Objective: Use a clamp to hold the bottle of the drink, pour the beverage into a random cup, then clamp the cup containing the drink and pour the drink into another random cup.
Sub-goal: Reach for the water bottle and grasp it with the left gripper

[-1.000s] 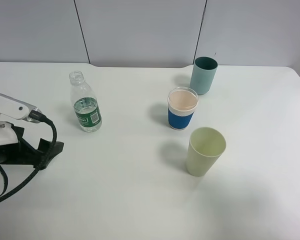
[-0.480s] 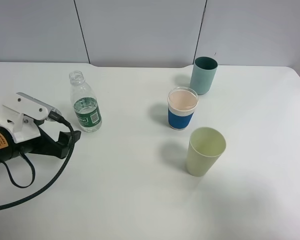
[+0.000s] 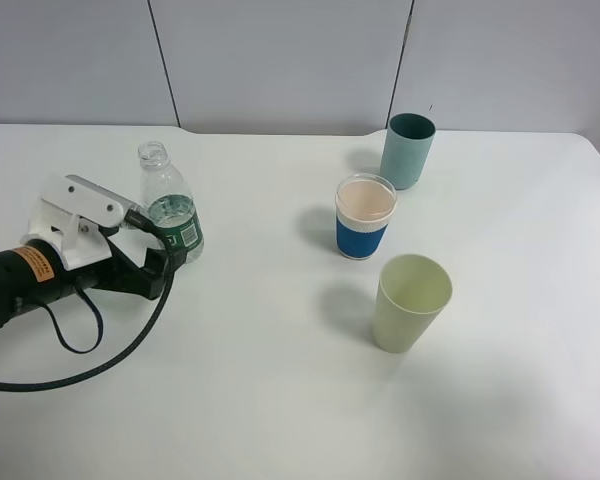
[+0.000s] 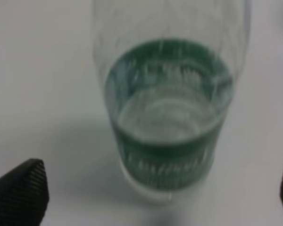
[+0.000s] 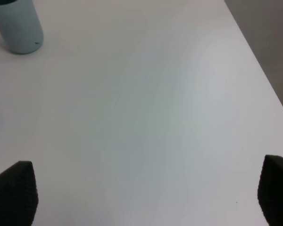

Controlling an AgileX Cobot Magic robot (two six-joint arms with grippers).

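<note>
Your left tool (image 3: 168, 260) stands wide open at the foot of the bottle (image 3: 170, 205). Its two dark fingertips sit on either side of the green label, and the wrist view shows a gap between each one and the plastic, so it has hold of nothing. The bottle stands upright and uncapped on the left part of the tabletop (image 3: 280, 400), with clear liquid showing at label height.

Your right tool (image 5: 145, 190) is outside the high view. Its own wrist view shows it spread wide over the tabletop, gripping nothing.

The blue-banded cup (image 3: 365, 217) stands upright right of centre. The teal cup (image 3: 408, 150) is behind it and the pale green cup (image 3: 411, 302) in front, all three apart.
</note>
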